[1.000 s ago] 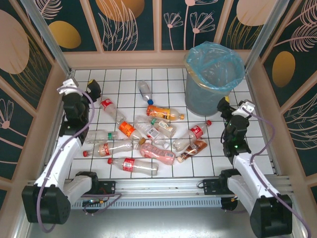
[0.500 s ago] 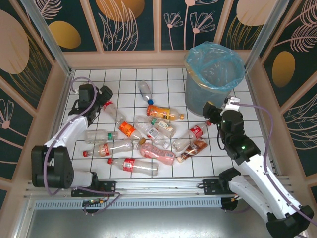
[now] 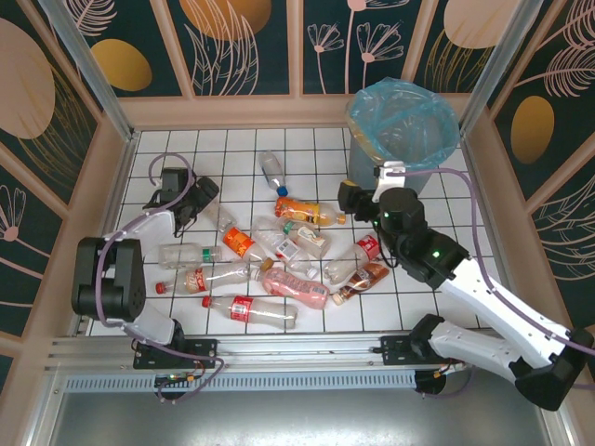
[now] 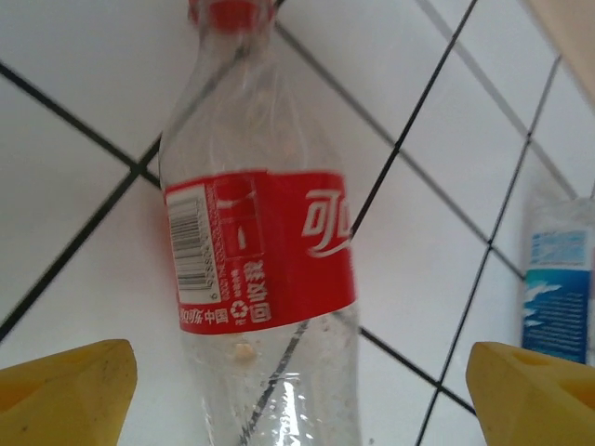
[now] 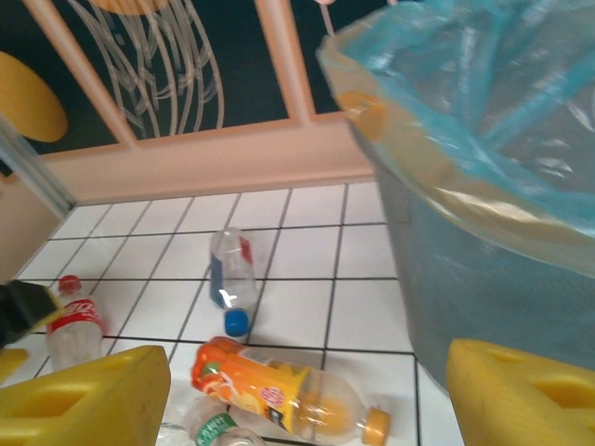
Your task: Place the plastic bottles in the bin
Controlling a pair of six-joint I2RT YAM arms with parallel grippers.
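Several plastic bottles point(image 3: 279, 265) lie scattered on the white tiled floor. My left gripper point(image 3: 197, 197) is down over a clear bottle with a red label point(image 4: 260, 251), cap pointing away. Its yellow fingers point(image 4: 65, 395) stand wide on either side without touching it: open. My right gripper point(image 3: 349, 197) hangs open left of the bin point(image 3: 402, 139), well above an orange-labelled bottle point(image 5: 279, 395) with an orange cap. Nothing sits between its fingertips point(image 5: 525, 395). The bin point(image 5: 483, 186), grey mesh with a blue bag, rises close on the right.
A clear bottle with a blue cap point(image 5: 230, 274) lies on the tiles beyond the orange one. A blue-labelled bottle point(image 4: 558, 279) lies right of the left gripper. Wooden walls ring the floor; the left wall is close to the left arm.
The left arm has stretched out and dropped low over the red-labelled bottle. The right arm has swung left from beside the bin toward the orange bottle. Both pairs of jaws have narrowed a little.
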